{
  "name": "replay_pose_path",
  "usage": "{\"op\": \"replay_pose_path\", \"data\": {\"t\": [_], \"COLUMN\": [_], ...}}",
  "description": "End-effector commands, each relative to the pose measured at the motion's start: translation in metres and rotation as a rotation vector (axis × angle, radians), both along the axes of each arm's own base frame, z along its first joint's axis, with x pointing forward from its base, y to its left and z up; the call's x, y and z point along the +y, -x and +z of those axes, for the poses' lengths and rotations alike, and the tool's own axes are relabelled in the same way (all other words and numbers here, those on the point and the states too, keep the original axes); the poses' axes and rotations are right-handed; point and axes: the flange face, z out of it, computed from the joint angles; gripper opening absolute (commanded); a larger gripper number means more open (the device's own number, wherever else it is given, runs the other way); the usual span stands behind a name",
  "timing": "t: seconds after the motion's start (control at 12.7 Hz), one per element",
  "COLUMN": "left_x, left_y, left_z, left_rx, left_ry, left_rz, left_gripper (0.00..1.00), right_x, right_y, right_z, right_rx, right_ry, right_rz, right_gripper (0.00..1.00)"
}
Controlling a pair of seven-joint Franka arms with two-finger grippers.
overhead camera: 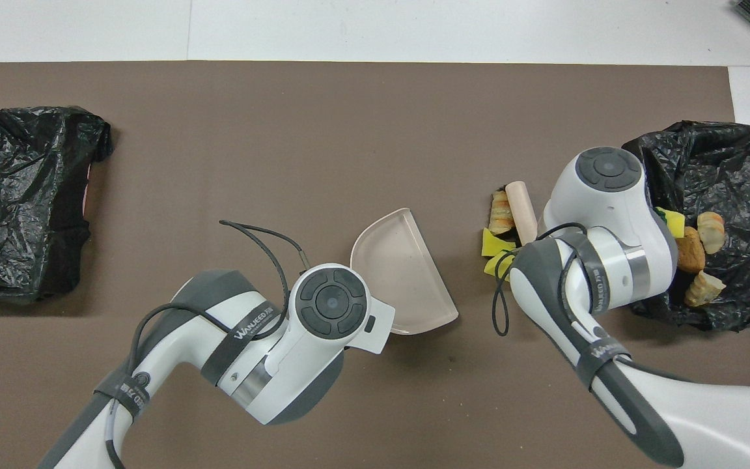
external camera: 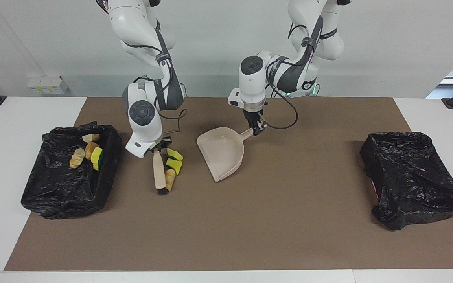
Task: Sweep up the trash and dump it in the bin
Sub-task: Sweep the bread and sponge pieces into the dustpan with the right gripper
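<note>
My right gripper (external camera: 158,148) is shut on the wooden handle of a brush (external camera: 158,169) whose black bristles touch the mat. Three trash pieces lie against the brush on the dustpan's side: two yellow sponge bits (external camera: 174,154) (external camera: 174,165) and a bread bit (external camera: 170,179). My left gripper (external camera: 258,128) is shut on the handle of the beige dustpan (external camera: 222,155), whose open mouth faces the trash, a short gap away. Several more trash pieces (external camera: 91,149), one a green-backed sponge (external camera: 97,158), lie in the black-lined bin (external camera: 57,196). Overhead, brush (overhead camera: 522,210), dustpan (overhead camera: 404,273) and bin (overhead camera: 733,156) show; both grippers are hidden under their wrists.
A second black-lined bin (external camera: 411,179) stands at the left arm's end of the brown mat (external camera: 289,220); it also shows overhead (overhead camera: 17,202). White table surface borders the mat at both ends.
</note>
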Motion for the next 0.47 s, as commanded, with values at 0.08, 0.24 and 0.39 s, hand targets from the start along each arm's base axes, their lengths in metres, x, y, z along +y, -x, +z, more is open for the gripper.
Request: {"op": "replay_pose_path", "data": {"t": [0.08,0.24,0.39], "left_x": [0.007,0.009,0.01], "left_y": [0.011,0.009,0.008], "left_z": [0.002,0.002,0.001], "left_rx": [-0.007,-0.006,-0.005], "left_ry": [0.003,0.003,0.003], "left_rz": [0.007,0.01,0.014], "left_gripper": [0.0,0.0,0.0], "right_x": [0.055,0.087,0.12], "right_y": [0.035,0.046,0.059], "right_z": [-0.001,0.001,0.007], "right_rx": [0.024,0.032,0.06], "right_ry": [-0.077,-0.095,-0.166], "right_rz": [-0.066,-0.123,-0.193], "right_gripper": [0.0,0.0,0.0]}}
